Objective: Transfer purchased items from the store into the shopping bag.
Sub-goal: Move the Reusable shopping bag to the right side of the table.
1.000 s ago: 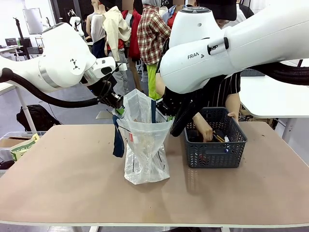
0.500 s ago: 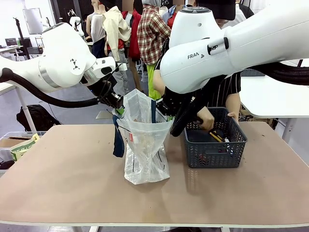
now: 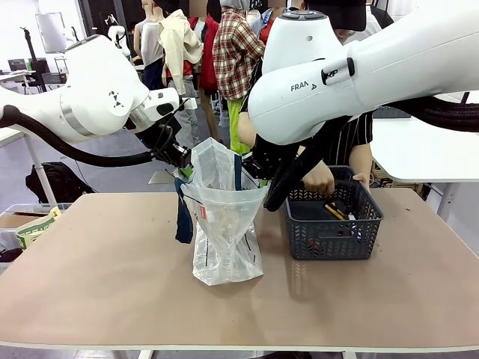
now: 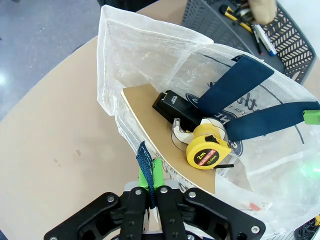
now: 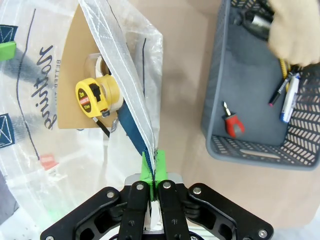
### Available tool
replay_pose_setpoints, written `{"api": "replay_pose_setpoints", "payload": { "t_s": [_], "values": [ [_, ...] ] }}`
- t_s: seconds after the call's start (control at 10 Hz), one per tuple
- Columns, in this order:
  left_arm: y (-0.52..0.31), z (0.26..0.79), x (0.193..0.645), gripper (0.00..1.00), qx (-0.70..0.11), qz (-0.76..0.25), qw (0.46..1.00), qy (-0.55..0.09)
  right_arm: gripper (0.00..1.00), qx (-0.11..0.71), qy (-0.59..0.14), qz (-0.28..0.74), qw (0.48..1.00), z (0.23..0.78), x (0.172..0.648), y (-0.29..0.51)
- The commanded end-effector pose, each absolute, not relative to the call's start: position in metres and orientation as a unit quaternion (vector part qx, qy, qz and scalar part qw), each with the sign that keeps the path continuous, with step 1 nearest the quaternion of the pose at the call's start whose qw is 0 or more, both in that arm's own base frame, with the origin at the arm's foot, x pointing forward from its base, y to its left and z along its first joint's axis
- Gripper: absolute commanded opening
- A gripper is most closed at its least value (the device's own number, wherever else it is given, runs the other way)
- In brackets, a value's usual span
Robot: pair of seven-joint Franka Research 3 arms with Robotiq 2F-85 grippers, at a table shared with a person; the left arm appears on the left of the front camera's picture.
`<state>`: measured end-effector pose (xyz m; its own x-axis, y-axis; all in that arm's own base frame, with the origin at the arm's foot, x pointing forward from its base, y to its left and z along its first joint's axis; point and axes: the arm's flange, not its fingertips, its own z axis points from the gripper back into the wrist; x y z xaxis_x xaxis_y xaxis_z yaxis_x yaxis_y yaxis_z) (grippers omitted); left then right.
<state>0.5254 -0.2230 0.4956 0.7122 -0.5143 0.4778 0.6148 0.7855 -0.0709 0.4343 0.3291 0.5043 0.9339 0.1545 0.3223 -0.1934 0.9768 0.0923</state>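
Front view — shopping bag (image 3: 224, 239) held open
Left gripper (image 4: 154, 176) and right gripper (image 5: 154, 166) clench opposite edges — mouth spread for loading.

Brown tabletop (image 3: 112, 284) up front, matte finish. White table (image 3: 423, 153) behind it on the right, another white one (image 3: 7, 136) at far left. Grey floor (image 3: 105, 161), black bag (image 3: 52, 183) lying on it left. Bright, even indoor light.
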Motion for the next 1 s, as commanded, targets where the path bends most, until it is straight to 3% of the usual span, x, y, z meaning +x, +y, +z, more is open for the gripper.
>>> {"api": "replay_pose_setpoints", "payload": {
  "t_s": [0.0, 0.9],
  "values": [
    [-0.2224, 0.4983, 0.5257, 0.00, -0.111, -0.308, 0.919, -0.222, 0.00, 0.064, -0.159, 0.087, 0.981, 0.5051, 0.4339, 0.3274],
    [-0.2224, 0.4983, 0.5257, 0.00, -0.111, -0.308, 0.919, -0.222, 0.00, 0.064, -0.159, 0.087, 0.981, 0.5051, 0.4339, 0.3274]
  ]
}}
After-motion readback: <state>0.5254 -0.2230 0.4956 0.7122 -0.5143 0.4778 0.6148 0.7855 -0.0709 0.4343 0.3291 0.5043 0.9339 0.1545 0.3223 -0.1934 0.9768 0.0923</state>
